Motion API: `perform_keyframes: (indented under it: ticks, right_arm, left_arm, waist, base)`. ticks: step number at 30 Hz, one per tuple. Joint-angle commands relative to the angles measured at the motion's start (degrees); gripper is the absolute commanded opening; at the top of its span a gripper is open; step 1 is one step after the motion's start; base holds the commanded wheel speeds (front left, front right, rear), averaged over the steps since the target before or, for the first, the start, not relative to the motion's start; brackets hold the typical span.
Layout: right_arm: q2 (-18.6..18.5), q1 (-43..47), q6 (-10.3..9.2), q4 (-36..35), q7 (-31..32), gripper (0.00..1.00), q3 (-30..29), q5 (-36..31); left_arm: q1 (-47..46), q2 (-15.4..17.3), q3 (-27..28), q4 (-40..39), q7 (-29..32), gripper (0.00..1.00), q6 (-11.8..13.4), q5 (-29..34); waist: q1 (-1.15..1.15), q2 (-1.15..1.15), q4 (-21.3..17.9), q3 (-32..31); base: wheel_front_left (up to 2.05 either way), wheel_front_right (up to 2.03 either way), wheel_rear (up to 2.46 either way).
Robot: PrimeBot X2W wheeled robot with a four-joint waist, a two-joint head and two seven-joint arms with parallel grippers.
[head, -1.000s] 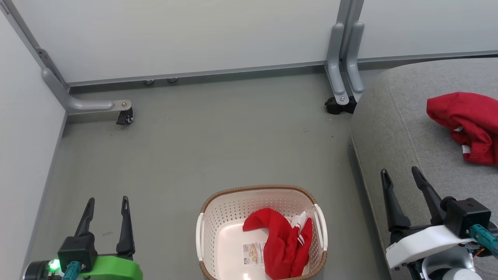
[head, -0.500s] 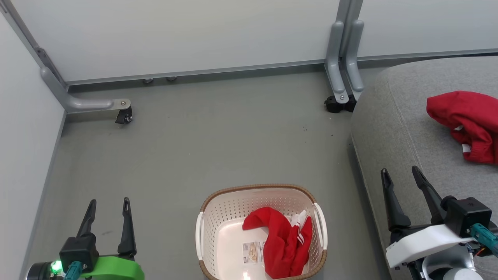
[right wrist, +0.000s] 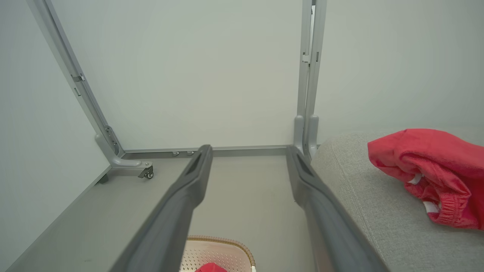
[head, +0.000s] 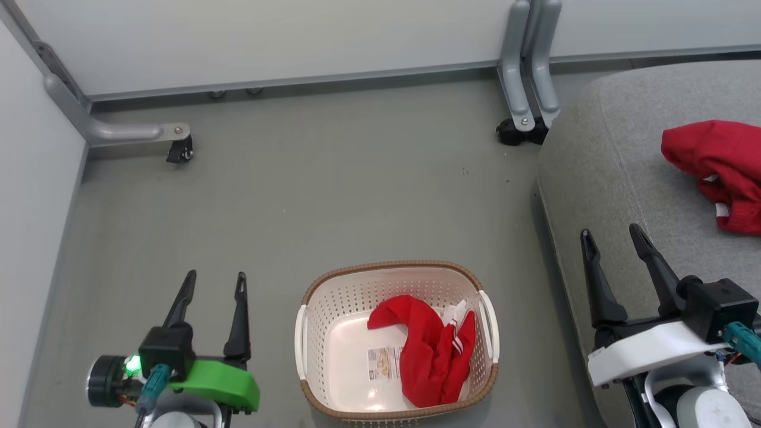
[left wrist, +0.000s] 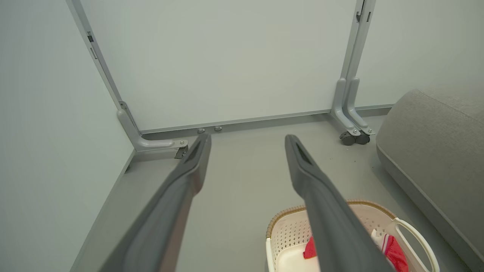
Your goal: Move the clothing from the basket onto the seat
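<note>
My left claw (head: 216, 274) and right claw (head: 610, 230) flank the basket (head: 386, 266), both released. I should pinch the bunched clothing (head: 431, 356) inside it deeply.

Red clothing (head: 431, 356); cream basket (head: 345, 309).

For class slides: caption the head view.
Open left gripper and right gripper flank cream perforated plastic basket holding red fabric garment; second garment on grey cushion seat.

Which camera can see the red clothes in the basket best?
The head view. It looks down into the basket, so the whole crumpled red garment shows. The left wrist view catches red bits near its bottom edge; the right wrist view catches a red sliver at its bottom edge.
</note>
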Motion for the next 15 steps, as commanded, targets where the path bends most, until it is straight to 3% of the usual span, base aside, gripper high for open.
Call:
perform_keyframes:
  ticks: [1,15]
  right_arm:
    - [0.0,-1.4,-0.02,-0.6,-0.2,1.0,0.0,-0.3]
    - [0.0,-9.9,-0.02,-4.2,-3.0,1.0,-0.7,-0.1]
  left_arm:
    - [-1.8,-0.5,-0.6,0.5,-0.2,1.0,-0.7,0.3]
    - [-15.8,-4.0,-9.2,10.5,-0.1,1.0,-6.2,2.8]
  waist:
    - [0.0,0.0,-1.2,3.0]
    - [0.0,0.0,-5.3,18.4]
  base:
    - [0.0,0.0,0.0]
    - [0.0,0.0,0.0]
